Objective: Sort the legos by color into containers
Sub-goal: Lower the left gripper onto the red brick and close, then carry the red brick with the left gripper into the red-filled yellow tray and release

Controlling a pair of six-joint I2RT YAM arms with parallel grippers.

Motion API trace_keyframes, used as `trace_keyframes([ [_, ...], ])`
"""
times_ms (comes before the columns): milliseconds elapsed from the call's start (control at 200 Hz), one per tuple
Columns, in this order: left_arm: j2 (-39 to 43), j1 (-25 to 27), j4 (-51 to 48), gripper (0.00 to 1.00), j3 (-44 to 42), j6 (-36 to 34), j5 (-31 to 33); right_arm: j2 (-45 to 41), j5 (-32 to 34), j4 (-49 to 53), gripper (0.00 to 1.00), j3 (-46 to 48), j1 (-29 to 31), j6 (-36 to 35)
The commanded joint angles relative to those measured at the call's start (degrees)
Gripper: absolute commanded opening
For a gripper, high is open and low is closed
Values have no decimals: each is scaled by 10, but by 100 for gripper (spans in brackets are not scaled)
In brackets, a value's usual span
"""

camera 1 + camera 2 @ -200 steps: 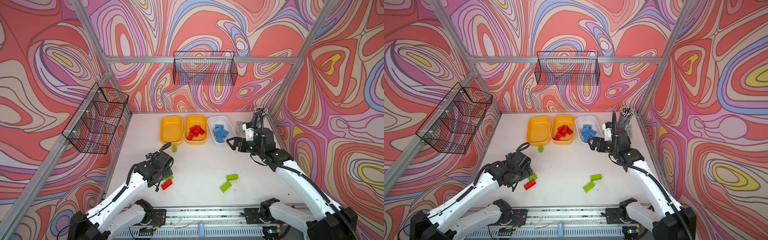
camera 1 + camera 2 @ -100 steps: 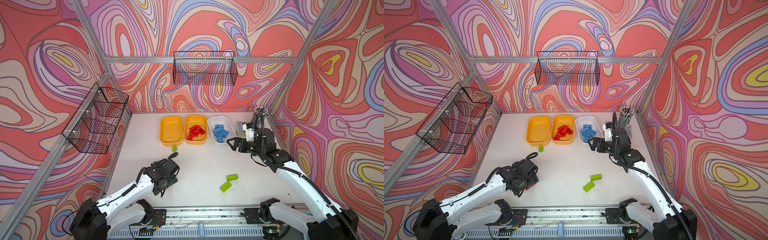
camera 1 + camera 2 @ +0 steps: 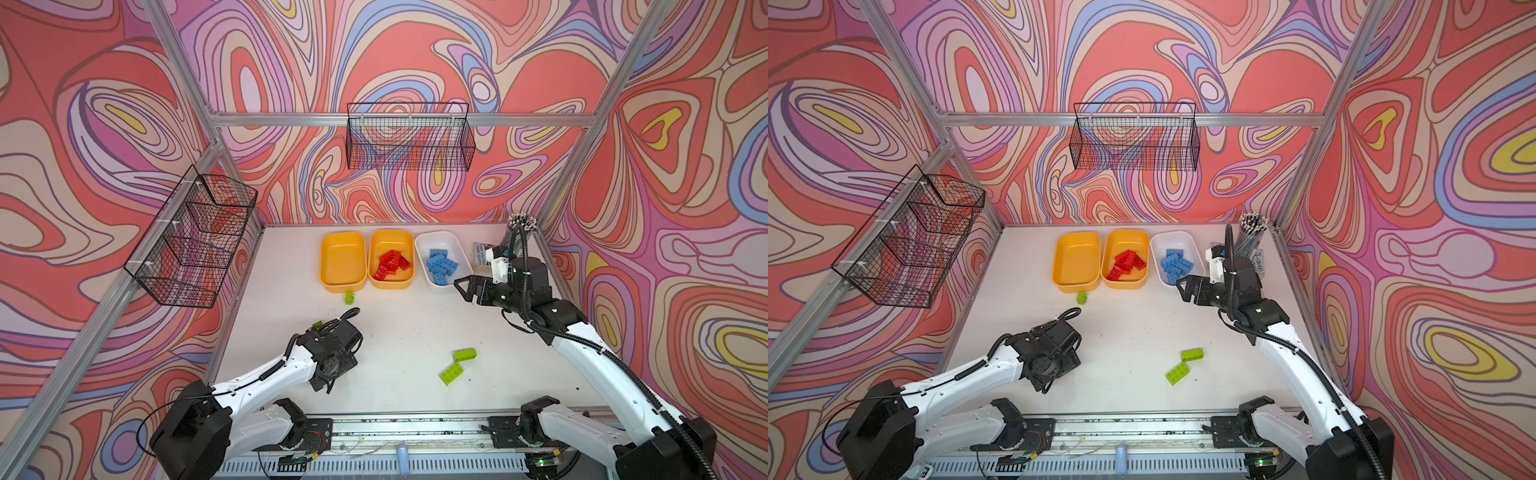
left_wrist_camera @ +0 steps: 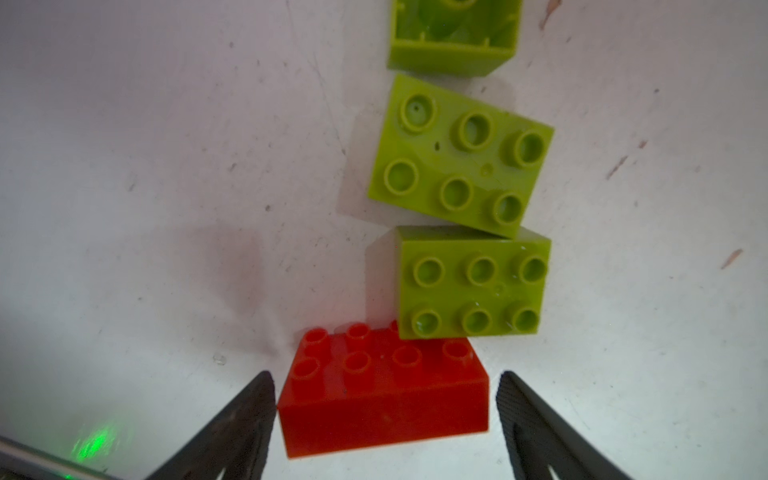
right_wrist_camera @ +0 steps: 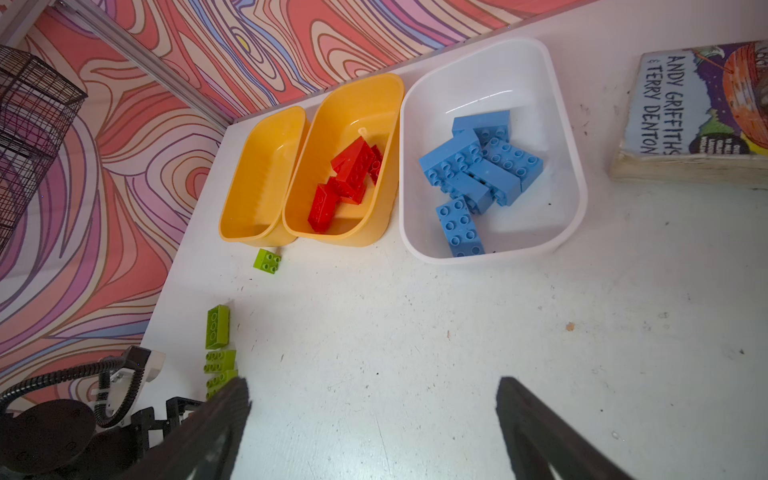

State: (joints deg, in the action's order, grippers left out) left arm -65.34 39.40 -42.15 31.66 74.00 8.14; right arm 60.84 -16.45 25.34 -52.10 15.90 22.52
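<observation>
- While red and blue look nearly sorted, the step in hand is picking up the only loose red brick point(image 4: 382, 411), which lies at the left front of the table point(image 3: 407, 328).
- Left jaws: open, set astride that red brick end to end. One finger point(image 4: 245, 419) is at or just beside one end face, and I cannot tell whether it touches. The other finger point(image 4: 528, 419) shows a clear gap. No grip yet.
- A green brick point(image 4: 473, 286) overlaps one corner of the red brick's studded top and looks to rest on it. A second green brick point(image 4: 461, 156) touches that one, and an upturned green brick point(image 4: 453, 37) lies just past it.
- Next move, my call: close on the red brick's ends and lift straight up so the green brick drops off. Then carry it to the middle yellow tub point(image 3: 390, 241), which holds the other red bricks point(image 3: 390, 264).
- Risk: the green brick rides up with the red one and ends up in the wrong tub.
- Right jaws: wide open and holding nothing, hovering over bare table just in front of the white tub point(image 3: 436, 240) with the blue bricks point(image 3: 441, 264).
- Left yellow tub point(image 3: 343, 266) is empty, likely meant for green. A small green brick point(image 3: 349, 297) sits just in front of it.
- A pair of green bricks point(image 3: 464, 354) lies close together near the front middle, unsorted.
</observation>
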Motion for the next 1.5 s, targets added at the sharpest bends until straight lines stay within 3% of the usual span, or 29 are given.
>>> trace_keyframes([
  [0, -12, 1, 13, 83, -11, 10, 16, -3, 6, 7, 98, 7, 3, -8],
  [561, -35, -4, 19, 54, -26, -19, 4, -6, 11, 12, 98, 3, 3, -7],
  [846, -49, -1, -23, 48, 76, -72, 1, -8, 14, 12, 98, 0, 2, -5],
  [1032, -100, 0, -43, 48, 185, -133, 28, -12, 23, 18, 98, 1, 2, -5],
  [1267, -253, -4, -56, 48, 422, -246, 71, -21, 33, 31, 99, -4, 3, -4],
  [1492, -417, -46, -54, 49, 644, -323, 30, -36, 59, 56, 98, -11, 3, -4],
])
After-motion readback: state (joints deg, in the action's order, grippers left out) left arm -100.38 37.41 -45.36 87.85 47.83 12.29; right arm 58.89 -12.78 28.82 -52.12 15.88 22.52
